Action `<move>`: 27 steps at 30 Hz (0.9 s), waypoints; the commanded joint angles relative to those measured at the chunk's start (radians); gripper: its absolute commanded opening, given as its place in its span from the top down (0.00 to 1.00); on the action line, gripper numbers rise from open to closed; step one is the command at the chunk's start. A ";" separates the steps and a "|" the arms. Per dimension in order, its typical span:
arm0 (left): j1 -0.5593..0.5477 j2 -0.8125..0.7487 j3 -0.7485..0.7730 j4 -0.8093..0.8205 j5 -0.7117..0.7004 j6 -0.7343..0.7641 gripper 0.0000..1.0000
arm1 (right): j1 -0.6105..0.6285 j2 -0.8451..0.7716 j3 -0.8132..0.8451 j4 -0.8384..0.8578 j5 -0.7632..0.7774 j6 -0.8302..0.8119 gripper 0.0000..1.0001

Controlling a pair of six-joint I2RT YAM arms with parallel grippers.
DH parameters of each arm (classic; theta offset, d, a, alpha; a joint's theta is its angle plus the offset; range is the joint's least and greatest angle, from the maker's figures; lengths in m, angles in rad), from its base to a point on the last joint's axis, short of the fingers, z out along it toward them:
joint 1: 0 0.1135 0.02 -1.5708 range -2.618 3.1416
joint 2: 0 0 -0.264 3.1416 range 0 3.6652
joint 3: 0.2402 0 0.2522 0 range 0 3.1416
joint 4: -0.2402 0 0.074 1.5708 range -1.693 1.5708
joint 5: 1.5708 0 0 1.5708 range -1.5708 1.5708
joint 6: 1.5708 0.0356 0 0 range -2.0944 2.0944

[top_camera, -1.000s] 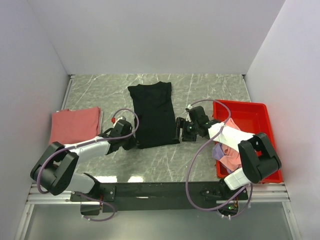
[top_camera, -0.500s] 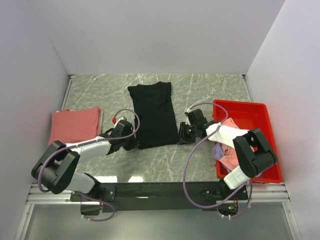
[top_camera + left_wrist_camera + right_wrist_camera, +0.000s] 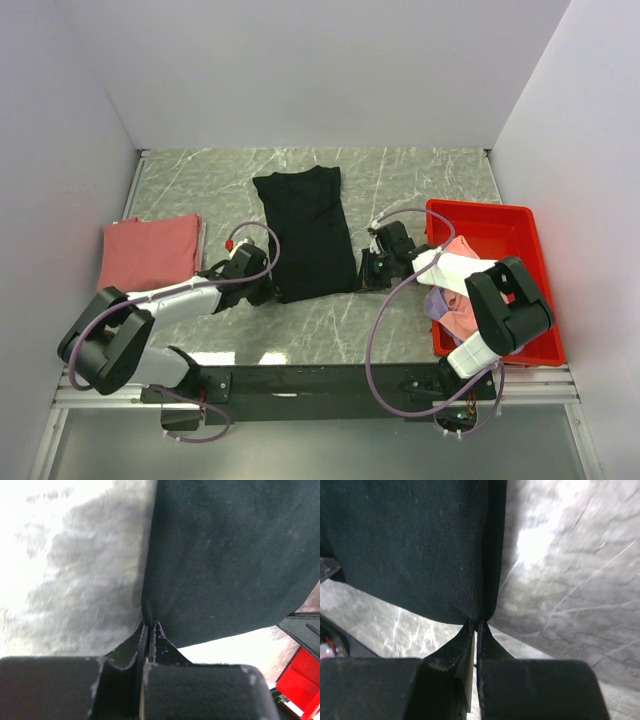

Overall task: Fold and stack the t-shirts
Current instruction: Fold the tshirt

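Observation:
A black t-shirt (image 3: 305, 228) lies folded lengthwise on the marble table, its hem toward me. My left gripper (image 3: 268, 288) is shut on its near left corner (image 3: 148, 611); the jaws pinch the cloth edge (image 3: 149, 624). At the near right corner (image 3: 479, 615) my right gripper (image 3: 366, 272) is shut on the hem, which bunches between its tips (image 3: 476, 625). A folded salmon-red t-shirt (image 3: 150, 250) rests at the left. Pink (image 3: 462, 310) and lavender (image 3: 438, 302) t-shirts lie crumpled in the red bin (image 3: 500, 235).
The red bin stands at the right edge, close behind my right arm. White walls enclose the table on three sides. The grey marble surface (image 3: 420, 185) shows around the black shirt.
My right gripper moved in to the shirt's near right corner and closed on it. My left gripper stayed shut on the left corner. The black shirt's hem shifted slightly.

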 commanded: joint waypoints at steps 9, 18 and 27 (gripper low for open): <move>-0.107 -0.324 0.008 -0.278 -0.098 -0.047 0.99 | 0.007 -0.221 -0.013 -0.203 -0.183 -0.101 1.00; -0.117 -0.615 0.078 -0.525 -0.091 -0.036 0.99 | 0.057 -0.437 0.079 -0.431 -0.347 -0.164 1.00; -0.117 -0.740 0.207 -0.631 -0.057 -0.022 0.99 | 0.064 -0.577 0.166 -0.564 -0.432 -0.139 1.00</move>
